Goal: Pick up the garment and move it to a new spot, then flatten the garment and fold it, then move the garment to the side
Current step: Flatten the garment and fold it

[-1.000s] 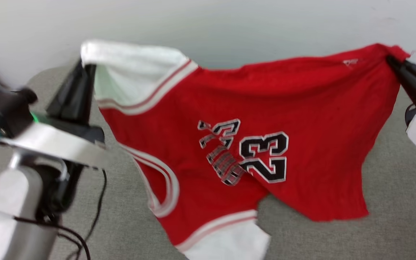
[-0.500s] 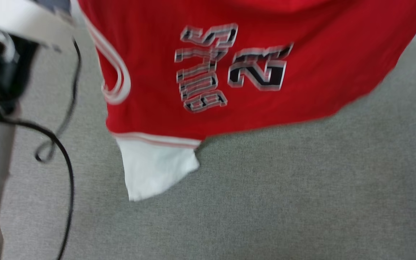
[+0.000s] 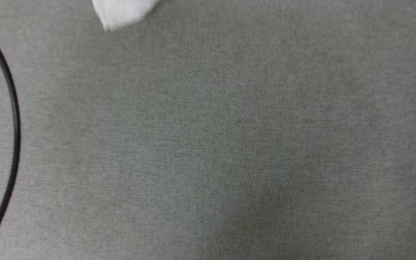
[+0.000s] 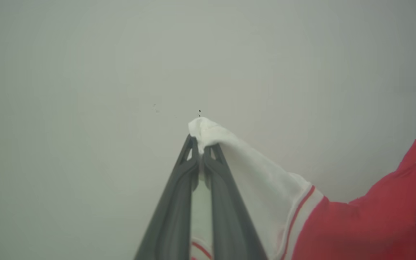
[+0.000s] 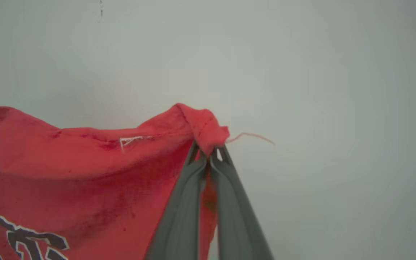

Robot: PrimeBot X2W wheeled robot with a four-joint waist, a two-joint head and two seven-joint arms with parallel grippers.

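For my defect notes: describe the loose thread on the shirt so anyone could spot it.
Against the pale wall, the red shirt hangs from the right gripper. At the corner it pinches, a thin pink thread curls sideways into the air, the one strand standing free of the cloth.

A plain indoor workspace — its exact kind is unclear. A grey woven surface (image 3: 229,144), like carpet or table covering, spreads flat; a loose black cable (image 3: 16,122) curves over that surface's left side, and a smooth pale wall (image 4: 85,72) forms the backdrop.
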